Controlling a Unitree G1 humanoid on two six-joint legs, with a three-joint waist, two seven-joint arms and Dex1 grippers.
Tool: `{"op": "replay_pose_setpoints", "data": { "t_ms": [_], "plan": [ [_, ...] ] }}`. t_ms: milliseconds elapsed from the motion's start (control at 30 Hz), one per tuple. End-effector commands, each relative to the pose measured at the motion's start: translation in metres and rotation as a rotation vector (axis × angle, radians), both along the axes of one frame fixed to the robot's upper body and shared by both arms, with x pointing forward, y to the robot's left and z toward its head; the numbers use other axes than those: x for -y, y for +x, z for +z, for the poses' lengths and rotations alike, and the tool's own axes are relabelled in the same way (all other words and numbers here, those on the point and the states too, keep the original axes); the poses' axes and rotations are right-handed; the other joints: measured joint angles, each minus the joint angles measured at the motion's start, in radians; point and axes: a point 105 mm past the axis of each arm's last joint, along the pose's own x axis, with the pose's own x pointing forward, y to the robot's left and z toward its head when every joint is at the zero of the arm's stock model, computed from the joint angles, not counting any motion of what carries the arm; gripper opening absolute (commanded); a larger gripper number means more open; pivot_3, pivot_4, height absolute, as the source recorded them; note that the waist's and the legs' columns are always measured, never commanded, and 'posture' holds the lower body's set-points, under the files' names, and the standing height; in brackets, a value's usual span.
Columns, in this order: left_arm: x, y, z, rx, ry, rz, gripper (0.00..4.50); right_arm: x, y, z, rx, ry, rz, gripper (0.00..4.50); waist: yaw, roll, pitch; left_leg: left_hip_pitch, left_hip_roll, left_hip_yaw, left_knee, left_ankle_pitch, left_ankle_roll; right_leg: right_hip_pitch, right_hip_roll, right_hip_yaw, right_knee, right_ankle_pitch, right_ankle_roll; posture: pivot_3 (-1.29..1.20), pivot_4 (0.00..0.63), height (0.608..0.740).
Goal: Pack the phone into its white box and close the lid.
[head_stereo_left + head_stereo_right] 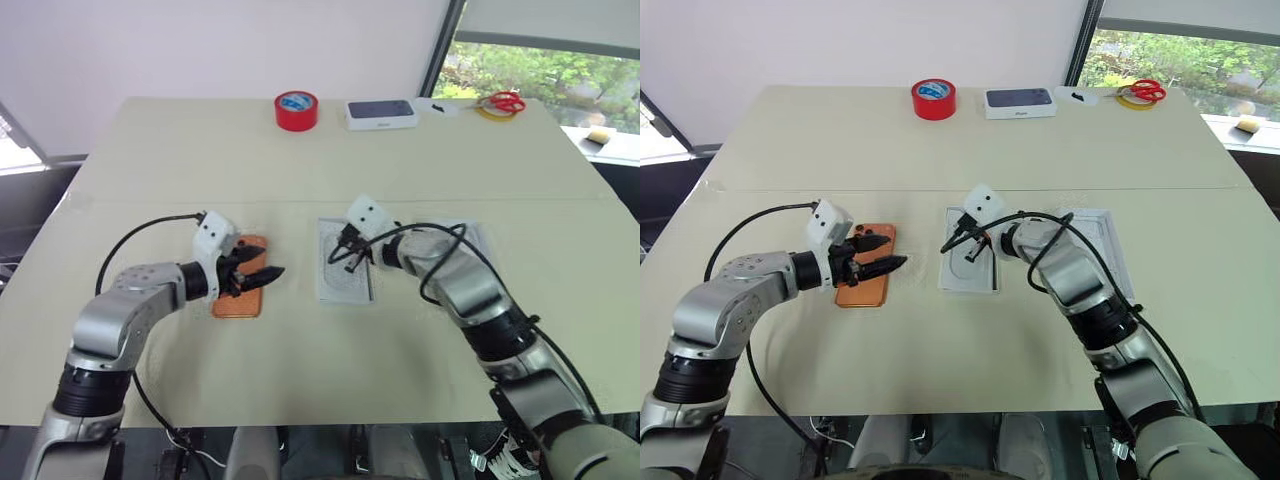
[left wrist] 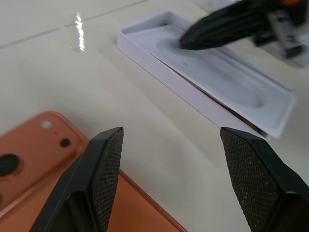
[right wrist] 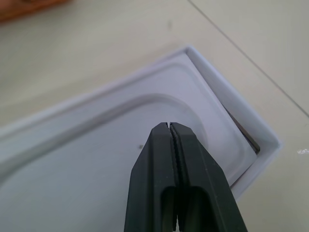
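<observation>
left gripper (image 1: pixel 262 275): open above phone (image 1: pixel 240 290), which lies flat on counter (image 1: pixel 300 180) | right gripper (image 1: pixel 350 262): closed, tips over insert (image 3: pixel 72 164) in box (image 1: pixel 345 262), perhaps touching | lid (image 1: pixel 1102 245): beside box

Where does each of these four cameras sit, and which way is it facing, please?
Left eye view: head camera looking forward and down over the table; both arms show.
Right eye view: its stereo twin, same scene, with the open left gripper above the phone.
Left wrist view: looks along its two spread fingers over the phone toward the white box.
Right wrist view: looks along the shut right gripper onto the insert inside the white box.
Shared: both wrist views show the box and insert.
</observation>
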Motion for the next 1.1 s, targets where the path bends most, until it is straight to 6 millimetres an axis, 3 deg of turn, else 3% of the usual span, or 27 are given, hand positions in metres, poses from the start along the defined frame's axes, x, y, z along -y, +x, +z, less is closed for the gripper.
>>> {"op": "replay_pose_setpoints", "data": {
  "t_ms": [33, 233, 467, 533, 667, 867, 1100],
  "plan": [
    [0.0, -0.004, 0.016, 0.065, -0.02, -0.022, 3.35, 0.002, 0.014, 0.012, 0.076, -0.025, -0.037, 0.05, 0.0, 0.0, 0.0, 0.0, 0.0, 0.0, 0.0, 0.0, 0.0, 0.0, 0.0, 0.0, 0.0, 0.0, 0.0, 0.0, 0.15, 0.73],
    [0.002, -0.008, 0.014, 0.056, -0.038, -0.021, 3.35, 0.005, 0.024, 0.016, 0.162, -0.084, -0.052, 0.05, -0.001, 0.0, 0.0, 0.0, 0.0, 0.0, 0.0, 0.0, 0.0, 0.0, 0.0, 0.0, 0.0, 0.0, 0.0, 0.0, 0.15, 0.73],
    [0.001, -0.006, 0.013, 0.045, -0.064, 0.023, 3.35, -0.005, 0.013, 0.025, 0.216, -0.053, 0.031, 0.05, -0.001, 0.0, 0.0, 0.0, 0.0, 0.0, 0.0, 0.0, 0.0, 0.0, 0.0, 0.001, 0.0, 0.0, 0.0, 0.0, 0.15, 0.73],
    [-0.009, 0.0, 0.015, 0.017, -0.101, 0.088, 3.35, -0.015, 0.002, 0.035, 0.233, 0.002, 0.096, 0.05, -0.001, 0.0, 0.0, 0.0, 0.0, 0.0, 0.0, 0.0, 0.0, -0.001, 0.0, 0.001, 0.0, 0.0, 0.0, 0.0, 0.15, 0.73],
    [-0.044, 0.015, 0.024, -0.054, -0.195, 0.308, 4.43, -0.04, -0.024, 0.043, 0.203, 0.079, 0.2, 0.0, -0.006, 0.0, 0.0, 0.0, 0.001, -0.003, 0.0, -0.002, 0.003, -0.001, 0.001, 0.001, 0.001, 0.0, 0.0, 0.0, 0.15, 0.73],
    [-0.087, 0.014, 0.02, -0.18, -0.199, 0.527, 4.43, -0.076, -0.044, 0.029, 0.121, 0.063, 0.312, 0.0, -0.005, 0.0, 0.0, 0.001, 0.001, -0.003, -0.001, -0.002, 0.004, -0.001, 0.001, 0.001, 0.001, 0.0, 0.0, 0.0, 0.15, 0.73],
    [-0.088, 0.0, -0.002, -0.391, -0.15, 0.545, 4.43, -0.092, -0.047, 0.003, 0.039, -0.076, 0.38, 0.0, -0.001, 0.0, 0.0, 0.0, 0.0, -0.003, 0.0, -0.002, 0.003, 0.0, 0.0, 0.001, 0.001, 0.0, 0.0, 0.0, 0.15, 0.73]
  ]
}}
